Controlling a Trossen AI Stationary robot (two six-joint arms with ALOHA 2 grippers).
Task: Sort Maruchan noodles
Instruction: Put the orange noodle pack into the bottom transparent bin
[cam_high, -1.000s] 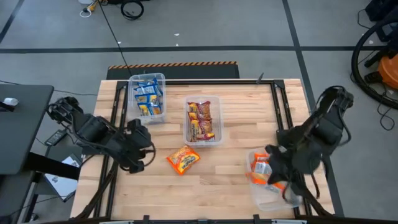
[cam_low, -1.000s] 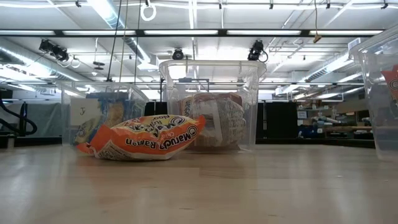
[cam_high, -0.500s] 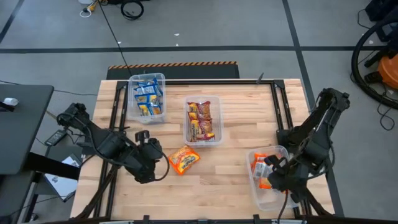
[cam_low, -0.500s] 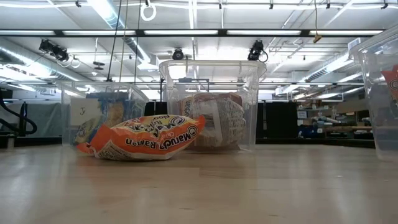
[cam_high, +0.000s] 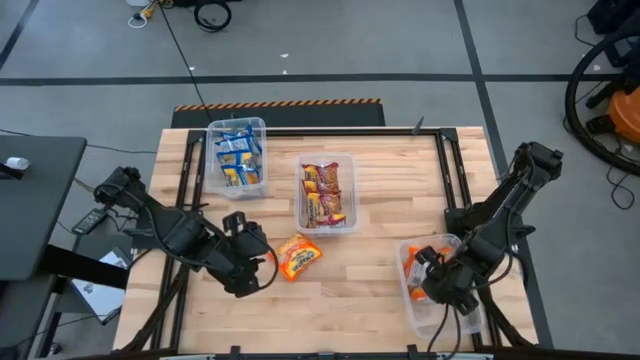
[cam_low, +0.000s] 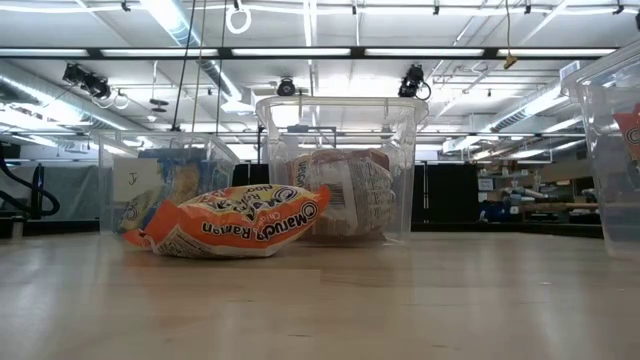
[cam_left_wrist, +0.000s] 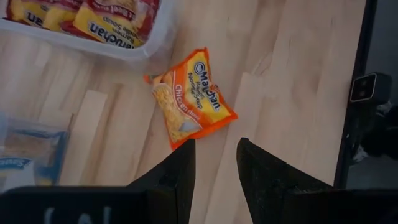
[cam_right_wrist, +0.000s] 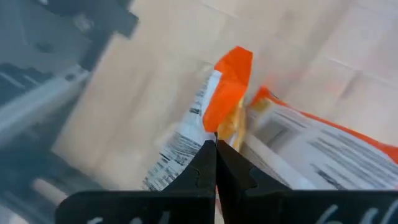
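Right now the left gripper (cam_high: 262, 262) hangs just beside the loose orange packet (cam_high: 296, 255), fingers (cam_left_wrist: 177, 175) spread apart with nothing between them, tips aimed at the packet's near corner. That orange packet (cam_left_wrist: 191, 99) lies flat on the table (cam_high: 380, 190), just in front of the middle bin (cam_high: 327, 192). The right gripper (cam_high: 432, 285) sits over the right-hand bin (cam_high: 440, 318), well apart from the middle bin; its fingers look pinched together, with an orange packet (cam_right_wrist: 227, 87) just past the tips, touching or not I cannot tell.

Progress: looks nearly done. Blue packets (cam_high: 236, 158) are in the far-left bin (cam_high: 238, 130), red packets (cam_high: 324, 192) in the middle bin, orange ones (cam_high: 420, 272) in the right-hand bin. Only the one orange packet is left out, and it likely belongs in the right-hand bin.

Room: bare wood stretches between the loose packet and the right-hand bin, so there is a clear lane. The middle bin's wall is close behind the packet, tight on that side. The right-hand bin is near the table's front edge.
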